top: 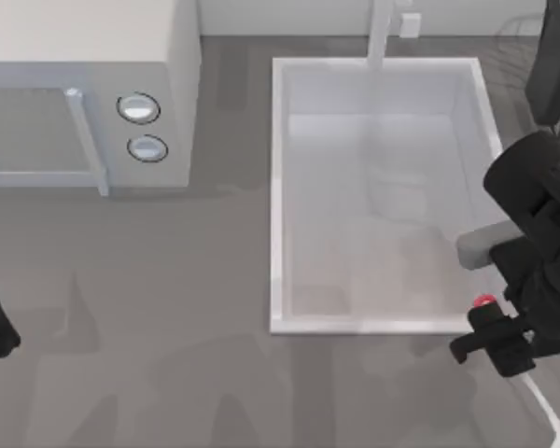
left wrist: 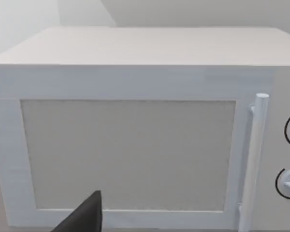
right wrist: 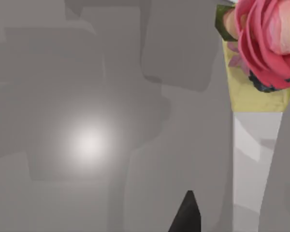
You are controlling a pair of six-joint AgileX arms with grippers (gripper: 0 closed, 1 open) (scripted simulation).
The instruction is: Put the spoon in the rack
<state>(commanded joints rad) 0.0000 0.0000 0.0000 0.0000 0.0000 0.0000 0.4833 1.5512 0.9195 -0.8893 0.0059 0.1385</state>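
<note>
Spoon (right wrist: 261, 63) — rose-like red head, yellow neck, white handle — at right gripper (top: 495, 341).

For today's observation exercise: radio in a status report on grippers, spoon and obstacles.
Right gripper low at sink's near right corner, over the spoon. Left arm parked at table's left edge, facing microwave. Rack far right; right arm in between.

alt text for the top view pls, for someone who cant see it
Overhead view of a grey table: the right arm's end effector sits at the near right corner of a large white sink basin, with the spoon showing its red head beside it. A white microwave stands at the far left, and the left arm is parked at the left edge.
</note>
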